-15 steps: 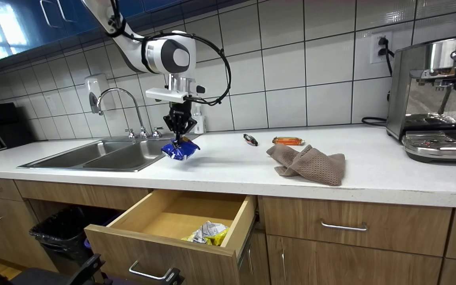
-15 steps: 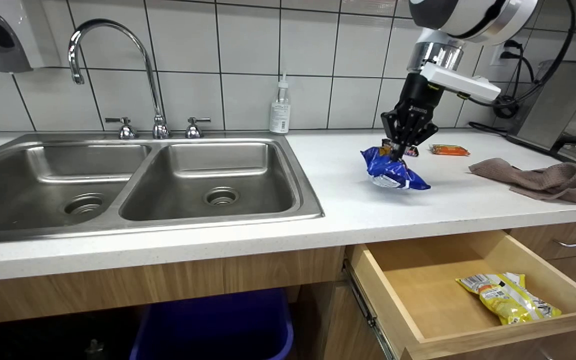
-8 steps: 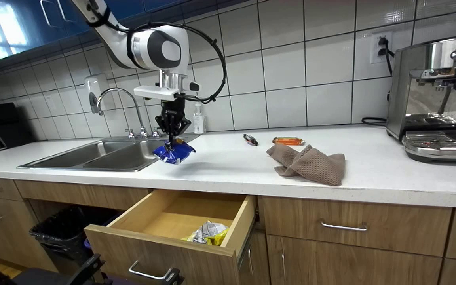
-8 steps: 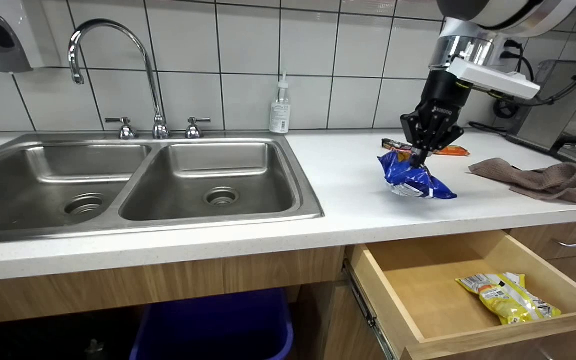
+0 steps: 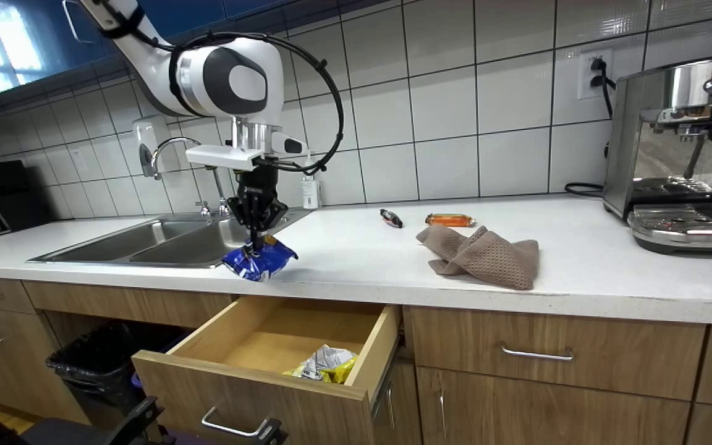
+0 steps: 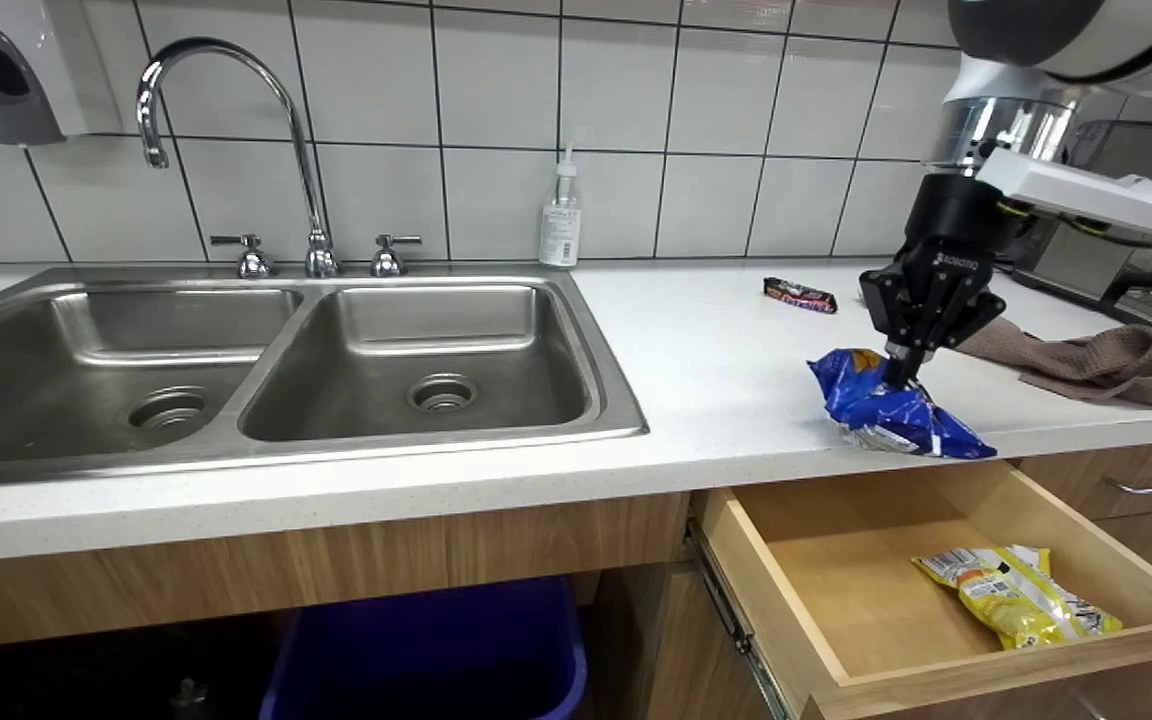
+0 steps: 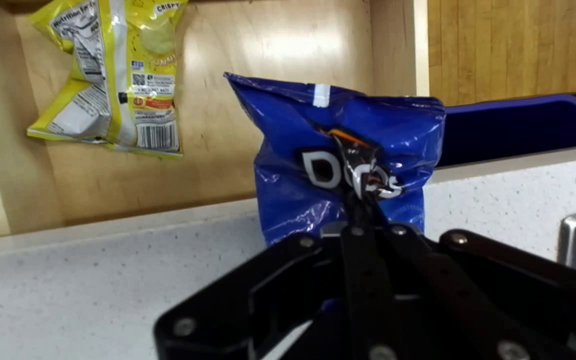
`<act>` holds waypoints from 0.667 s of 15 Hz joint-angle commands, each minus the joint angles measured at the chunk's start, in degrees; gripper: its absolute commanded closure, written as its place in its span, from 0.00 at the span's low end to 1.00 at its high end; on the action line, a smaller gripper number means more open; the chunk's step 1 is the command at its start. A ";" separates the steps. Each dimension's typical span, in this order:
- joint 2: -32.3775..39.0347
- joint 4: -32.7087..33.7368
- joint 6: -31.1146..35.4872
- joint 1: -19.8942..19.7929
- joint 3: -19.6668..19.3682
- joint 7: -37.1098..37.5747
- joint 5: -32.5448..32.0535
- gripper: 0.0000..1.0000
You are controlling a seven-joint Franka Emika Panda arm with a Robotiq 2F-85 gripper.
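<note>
My gripper [image 5: 258, 242] is shut on a blue chip bag [image 5: 279, 256]; its fingers pinch the middle of the bag's front. In an exterior view the gripper [image 6: 902, 372] holds the bag [image 6: 856, 400] low over the counter's front edge, just behind the open drawer [image 6: 836, 530]. In the wrist view the gripper [image 7: 363, 202] pinches the bag [image 7: 288, 150] across its white lettering, and the bag overlaps the counter edge and the drawer [image 7: 268, 45]. A yellow chip bag [image 7: 155, 65] lies in the drawer; it shows in both exterior views [image 5: 337, 369] [image 6: 1016, 600].
A brown cloth [image 5: 486, 256], an orange-wrapped bar [image 5: 449, 220] and a dark-wrapped bar [image 6: 799, 295] lie on the counter. A double sink [image 6: 456, 350] with a faucet, a soap bottle [image 6: 561, 215] and an espresso machine [image 5: 671, 154] stand around. A blue bin [image 6: 436, 640] is below.
The gripper has carried the blue bag forward and down, from above the counter to its front edge by the drawer. The grip has not changed; the drawer and the yellow bag have not moved.
</note>
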 commanded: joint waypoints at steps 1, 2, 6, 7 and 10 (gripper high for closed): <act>-4.22 -6.37 2.52 0.12 -0.80 0.03 -0.95 1.00; -4.33 -7.30 3.06 0.16 -0.93 0.06 -1.29 1.00; -3.42 -9.22 4.20 0.30 -1.19 0.19 -2.97 1.00; -2.99 -9.46 4.43 0.37 -1.18 0.32 -3.58 1.00; -1.59 -9.90 5.39 0.69 -1.02 0.80 -5.68 1.00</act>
